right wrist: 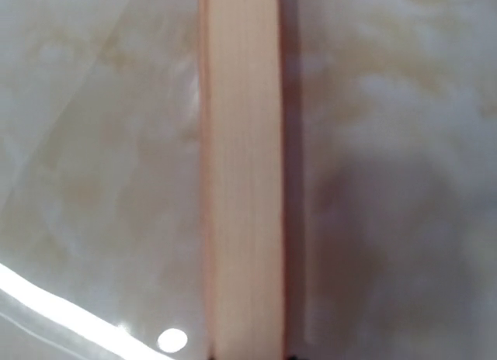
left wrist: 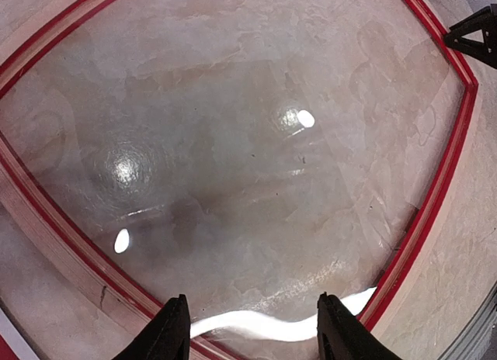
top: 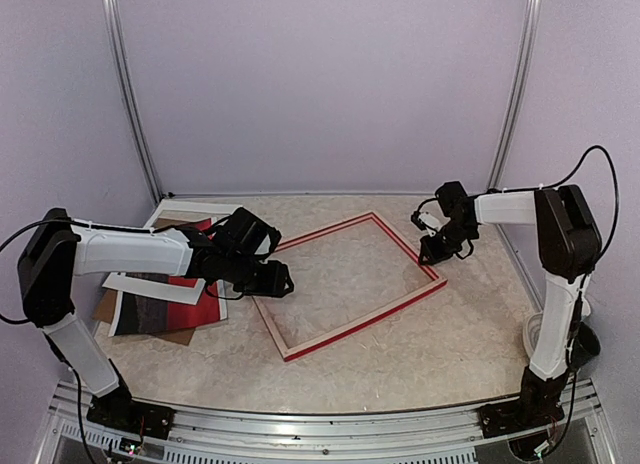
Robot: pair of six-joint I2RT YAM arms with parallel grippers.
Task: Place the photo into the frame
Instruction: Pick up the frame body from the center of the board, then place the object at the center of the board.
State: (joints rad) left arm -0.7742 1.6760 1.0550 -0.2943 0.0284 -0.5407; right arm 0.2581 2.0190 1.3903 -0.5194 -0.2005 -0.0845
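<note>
Frame lies flat; left jaws open over its edge; right jaws at rail, grip unclear.

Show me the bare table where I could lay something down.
Free: the strip of table between the frame and the near edge, and the strip between frame and rear wall. Crowded: the left, where the photo pile lies under the left arm.

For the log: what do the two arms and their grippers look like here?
Both the left arm and the right arm have white tubular links with bulky black joint housings. The left gripper and right gripper are black, with tapered, pointed fingers. A thin black cable loops off each shoulder. No markings are legible.
</note>
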